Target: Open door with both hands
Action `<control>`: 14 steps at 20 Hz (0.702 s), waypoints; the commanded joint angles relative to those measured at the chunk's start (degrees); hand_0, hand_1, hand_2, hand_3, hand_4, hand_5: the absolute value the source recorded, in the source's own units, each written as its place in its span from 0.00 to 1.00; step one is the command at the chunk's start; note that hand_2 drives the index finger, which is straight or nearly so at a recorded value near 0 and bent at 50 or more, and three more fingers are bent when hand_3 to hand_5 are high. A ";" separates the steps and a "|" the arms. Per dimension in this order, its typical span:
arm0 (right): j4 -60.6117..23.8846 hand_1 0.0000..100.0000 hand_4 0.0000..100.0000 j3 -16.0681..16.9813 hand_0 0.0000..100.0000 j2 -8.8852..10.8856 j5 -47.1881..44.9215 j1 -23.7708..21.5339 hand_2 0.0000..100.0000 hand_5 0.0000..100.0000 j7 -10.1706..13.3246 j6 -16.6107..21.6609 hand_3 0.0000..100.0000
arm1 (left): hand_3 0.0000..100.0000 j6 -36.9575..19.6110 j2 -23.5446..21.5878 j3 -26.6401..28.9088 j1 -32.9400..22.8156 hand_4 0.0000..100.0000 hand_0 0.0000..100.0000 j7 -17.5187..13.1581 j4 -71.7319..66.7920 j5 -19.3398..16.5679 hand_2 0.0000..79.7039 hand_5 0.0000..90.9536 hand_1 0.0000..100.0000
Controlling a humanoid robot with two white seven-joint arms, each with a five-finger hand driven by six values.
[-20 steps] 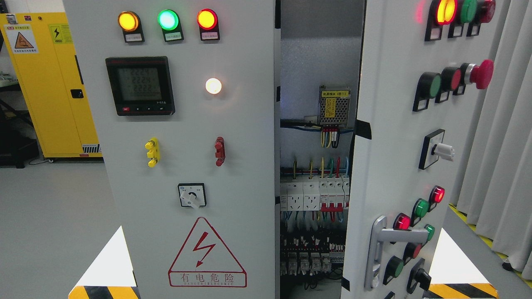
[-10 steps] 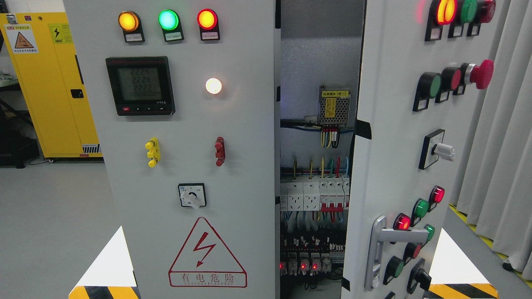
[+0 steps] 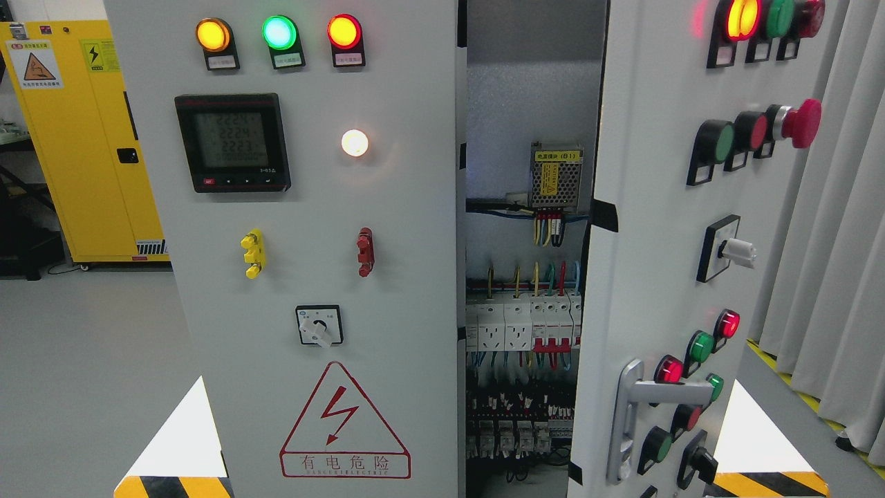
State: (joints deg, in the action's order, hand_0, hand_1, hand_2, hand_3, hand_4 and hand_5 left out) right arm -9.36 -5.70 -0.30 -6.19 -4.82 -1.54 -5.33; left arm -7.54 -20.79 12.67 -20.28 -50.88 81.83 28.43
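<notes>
The right door of the grey cabinet stood partly open, swung toward the camera, with a gap between it and the left door. Through the gap were visible a small power unit high up, coloured wires below it, a row of white breakers and dark relays lower down.

The left door was shut and carried three lit lamps at the top, amber, green and red, a digital meter, a white lamp, a yellow switch, a red switch, a rotary selector and a red warning triangle.

The right door bore lamps, push buttons, a red mushroom button and a silver handle near its lower edge.

Neither hand was in view, so the state of the fingers could not be told.

A yellow cabinet stood far left; grey curtains hung at the right.
</notes>
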 commanded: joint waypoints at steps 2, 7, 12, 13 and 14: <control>0.05 0.11 0.00 -0.01 0.21 -1.10 -0.05 -0.01 0.00 0.00 -0.04 -0.03 0.00 | 0.46 2.27 -8.38 0.17 5.34 0.33 0.23 -1.49 15.63 6.73 0.30 0.04 0.21; 0.05 0.11 0.00 -0.01 0.21 -1.10 -0.05 -0.01 0.00 0.00 -0.04 -0.03 0.00 | 0.46 4.36 -12.16 -1.85 7.00 0.34 0.17 -1.76 22.22 11.47 0.30 0.05 0.21; 0.14 0.11 0.00 -0.02 0.21 -1.10 -0.05 -0.01 0.00 0.00 -0.04 -0.03 0.00 | 0.46 12.54 -11.90 -3.87 14.72 0.34 0.14 -1.76 24.87 12.44 0.29 0.05 0.22; 0.14 0.11 0.00 -0.02 0.21 -1.10 -0.05 -0.01 0.00 0.00 -0.04 -0.03 0.00 | 0.46 13.59 -11.90 -4.49 16.13 0.34 0.14 -1.76 25.48 12.53 0.29 0.05 0.22; 0.31 0.11 0.00 -0.02 0.21 -1.19 -0.05 -0.01 0.00 0.00 -0.04 -0.12 0.00 | 0.46 14.82 -11.82 -4.84 17.63 0.34 0.13 -1.76 25.75 12.62 0.29 0.05 0.22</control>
State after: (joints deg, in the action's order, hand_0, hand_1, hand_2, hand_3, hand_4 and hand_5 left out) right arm -9.29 -5.70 -0.09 -6.24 -4.84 -1.59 -5.36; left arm 4.00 -28.93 10.88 -9.42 -52.65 97.96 39.08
